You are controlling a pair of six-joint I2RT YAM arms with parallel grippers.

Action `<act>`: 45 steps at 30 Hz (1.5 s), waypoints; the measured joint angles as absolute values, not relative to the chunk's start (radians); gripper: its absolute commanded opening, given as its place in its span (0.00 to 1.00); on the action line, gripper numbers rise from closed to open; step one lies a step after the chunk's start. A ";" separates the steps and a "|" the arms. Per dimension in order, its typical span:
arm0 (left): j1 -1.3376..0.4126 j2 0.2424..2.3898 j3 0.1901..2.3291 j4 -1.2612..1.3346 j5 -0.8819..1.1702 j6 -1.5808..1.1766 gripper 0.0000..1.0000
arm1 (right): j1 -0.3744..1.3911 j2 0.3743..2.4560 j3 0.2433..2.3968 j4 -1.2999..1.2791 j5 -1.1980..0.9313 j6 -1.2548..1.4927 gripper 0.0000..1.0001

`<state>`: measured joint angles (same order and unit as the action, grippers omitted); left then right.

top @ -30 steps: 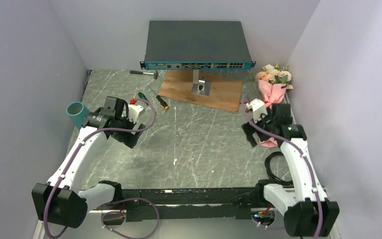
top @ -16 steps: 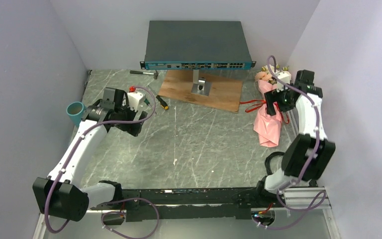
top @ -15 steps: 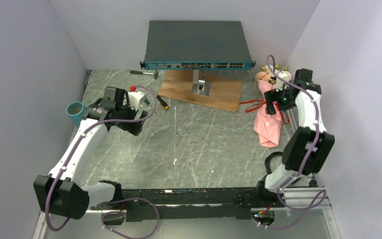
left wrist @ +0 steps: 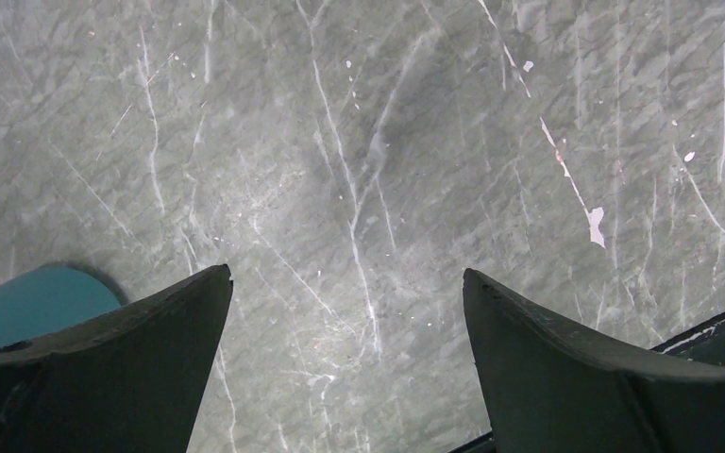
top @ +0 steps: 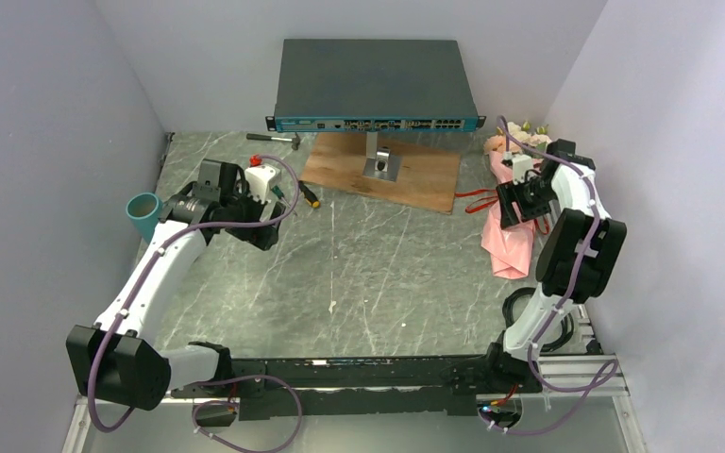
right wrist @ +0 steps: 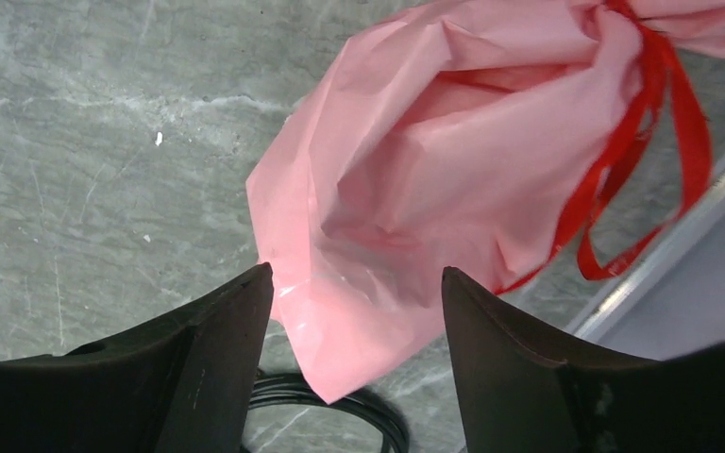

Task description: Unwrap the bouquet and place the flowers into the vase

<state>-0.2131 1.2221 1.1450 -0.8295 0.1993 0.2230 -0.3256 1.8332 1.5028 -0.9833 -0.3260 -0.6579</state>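
Note:
The bouquet lies at the table's right side, its crinkled pink paper tied with thin red ribbon. The flowers poke out at the far end, against the right wall. My right gripper hovers over the wrapped middle. In the right wrist view its jaws stand open above the paper's lower end, with nothing pinched. The teal vase stands at the left wall and shows as a teal patch in the left wrist view. To the right of the vase, my left gripper is open over bare marble.
A network switch on a stand sits on a wooden board at the back. A hammer and two screwdrivers lie at the back left. A black cable loop lies by the bouquet's near end. Walls close both sides.
The right arm swung up from the bouquet's near end to its far end, then came back over the wrapped middle, and its jaws narrowed. The left gripper shifted away from the vase.

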 measured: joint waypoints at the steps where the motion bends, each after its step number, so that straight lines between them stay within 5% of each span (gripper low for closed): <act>1: -0.213 1.222 1.145 -0.828 0.203 0.223 0.99 | -0.324 1.842 1.498 -0.979 -0.327 -0.655 0.62; 6: -0.213 1.227 1.145 -0.826 0.206 0.223 0.99 | -0.318 1.906 1.467 -0.957 -0.332 -0.643 0.48; 10: -0.213 1.227 1.145 -0.825 0.216 0.224 0.99 | -0.313 1.909 1.431 -0.931 -0.337 -0.642 0.19; 13: -0.213 1.227 1.144 -0.813 0.236 0.226 0.99 | -0.307 1.889 1.386 -0.911 -0.355 -0.642 0.08; 25: -0.213 1.197 1.109 -0.745 0.284 0.241 0.99 | -0.128 1.628 1.147 -0.936 -0.537 -0.515 0.00; 37: -0.213 1.103 1.035 -0.698 0.331 0.252 0.99 | 0.136 1.375 0.931 -0.857 -0.642 -0.264 0.00; 45: -0.213 1.058 1.021 -0.698 0.355 0.288 0.99 | 0.336 1.402 0.931 -0.805 -0.651 -0.204 0.06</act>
